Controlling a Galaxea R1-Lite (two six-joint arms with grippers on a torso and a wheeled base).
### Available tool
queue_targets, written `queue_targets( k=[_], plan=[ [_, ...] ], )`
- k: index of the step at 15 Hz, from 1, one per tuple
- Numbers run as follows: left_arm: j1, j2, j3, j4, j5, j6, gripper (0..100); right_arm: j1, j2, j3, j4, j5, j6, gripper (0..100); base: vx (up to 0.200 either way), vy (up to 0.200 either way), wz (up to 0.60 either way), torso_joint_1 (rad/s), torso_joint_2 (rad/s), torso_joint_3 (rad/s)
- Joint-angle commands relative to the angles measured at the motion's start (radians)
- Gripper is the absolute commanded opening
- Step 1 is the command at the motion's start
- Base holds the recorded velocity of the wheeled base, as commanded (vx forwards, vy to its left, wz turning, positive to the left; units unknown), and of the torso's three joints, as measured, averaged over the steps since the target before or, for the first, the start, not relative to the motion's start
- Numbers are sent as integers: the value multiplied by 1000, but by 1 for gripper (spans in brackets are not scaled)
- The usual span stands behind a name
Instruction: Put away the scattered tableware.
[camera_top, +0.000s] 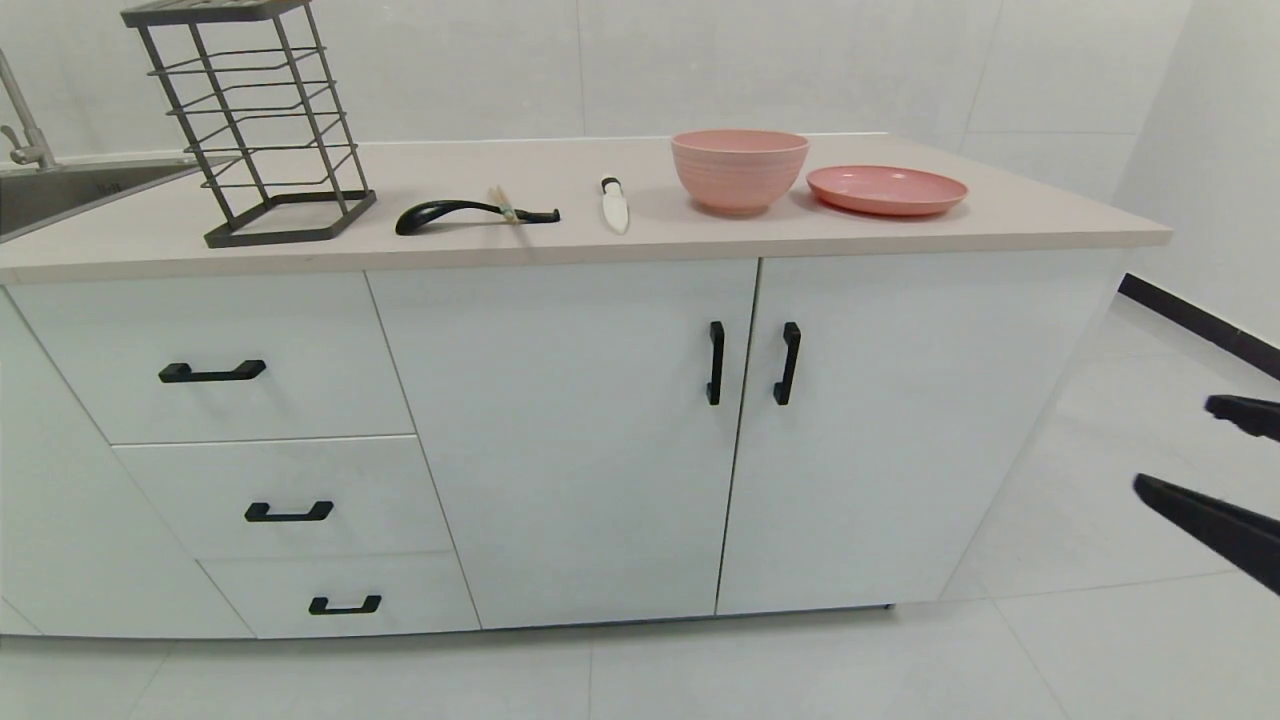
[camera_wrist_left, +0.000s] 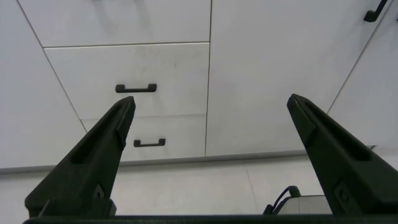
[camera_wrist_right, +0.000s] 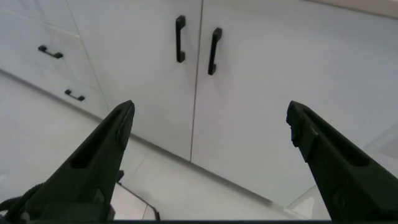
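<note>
My left gripper (camera_wrist_left: 210, 99) has its fingers spread wide and holds nothing, low in front of the drawers (camera_wrist_left: 130, 68). My right gripper (camera_wrist_right: 209, 109) is just as wide apart and bare, facing the double cabinet doors (camera_wrist_right: 249, 74). The tableware lies up on the counter (camera_top: 1000, 225), well apart from both: a black ladle (camera_top: 450, 213) with chopsticks (camera_top: 503, 206) crossing its handle, a white knife (camera_top: 614, 204), then a pink bowl (camera_top: 740, 170) just beside a pink plate (camera_top: 887, 189) (the wire rack (camera_top: 255, 120) stands near the sink (camera_top: 60, 190)).

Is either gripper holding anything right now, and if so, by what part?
Nothing is held: the left gripper and the right gripper are both open and empty.
</note>
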Motion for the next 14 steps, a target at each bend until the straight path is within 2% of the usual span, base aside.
queue_targets(
  k=[1,4,6,7,8,9,10,11,12,13,14],
  plan=[
    [0,1,0,0,0,0,100,105,164,-16,-9,-47,-1,100,0,0,0,0,0,0],
    [0,1,0,0,-3,3,100,142,221,-39,-24,-77,-1,100,0,0,0,0,0,0],
    [1,1,0,0,-26,3,100,142,236,-37,-57,-79,-3,100,0,0,0,0,0,0],
    [1,1,0,-4,-47,13,100,142,241,-27,-83,-79,-3,100,0,0,0,0,0,0],
    [1,1,0,-61,-52,28,100,142,239,-13,-92,-79,-3,100,0,0,0,0,0,0],
    [1,1,0,-61,-52,28,100,142,239,-13,-92,-79,-3,100,0,0,0,0,0,0],
    [0,7,-81,-405,-72,26,100,142,239,-8,-92,-79,-15,100,0,0,0,0,0,0],
    [-2,18,-158,-377,-118,28,100,142,247,-13,-93,-79,-29,100,0,0,0,0,0,0],
    [-6,32,-225,-306,-176,13,100,142,262,-14,-93,-79,-36,100,0,0,0,0,0,0],
    [-19,60,-290,-233,-218,-27,100,144,272,-13,-93,-79,-42,100,0,0,0,0,0,0],
    [-37,101,-356,-176,-244,-102,100,142,284,-13,-93,-79,-44,100,0,0,0,0,0,0]
  ],
)
